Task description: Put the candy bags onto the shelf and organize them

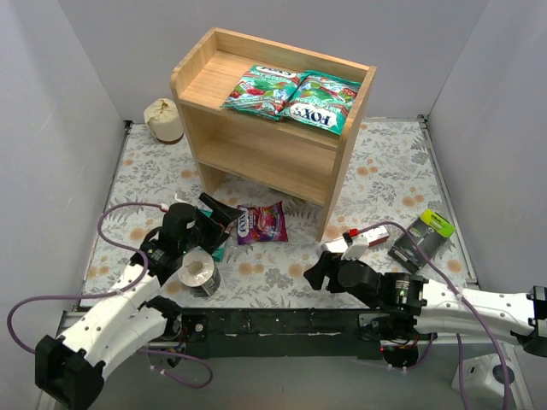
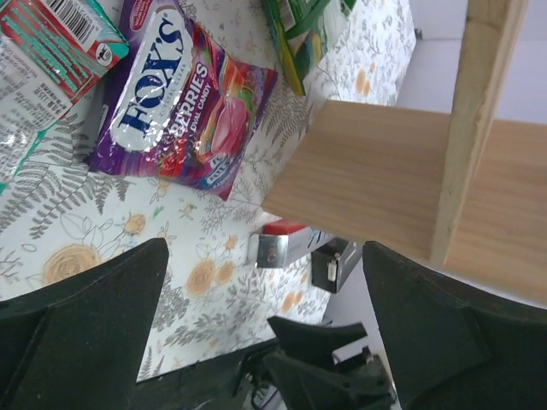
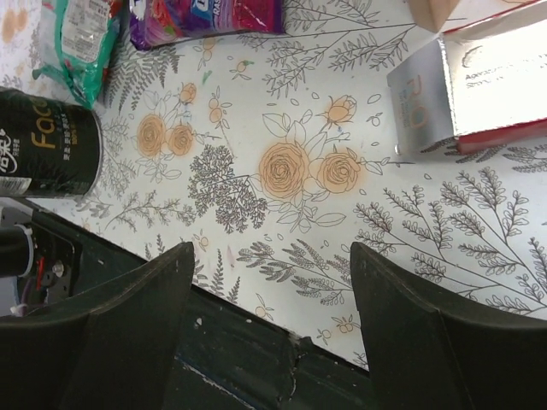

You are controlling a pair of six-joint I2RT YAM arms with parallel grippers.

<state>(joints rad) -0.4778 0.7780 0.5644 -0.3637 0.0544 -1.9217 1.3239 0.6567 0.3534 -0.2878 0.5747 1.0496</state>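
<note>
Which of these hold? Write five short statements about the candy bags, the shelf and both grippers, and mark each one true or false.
1. Two green-teal candy bags lie on the top tier of the shelf. True.
2. The purple bag sits on the shelf's lower tier. False: it lies on the table in front of the shelf.
3. The left gripper is shut on a bag. False: it is open and holds nothing.
4. The right gripper is open, with nothing between its fingers. True.
5. A red-and-white box lies on the table near the right gripper. True.
</note>
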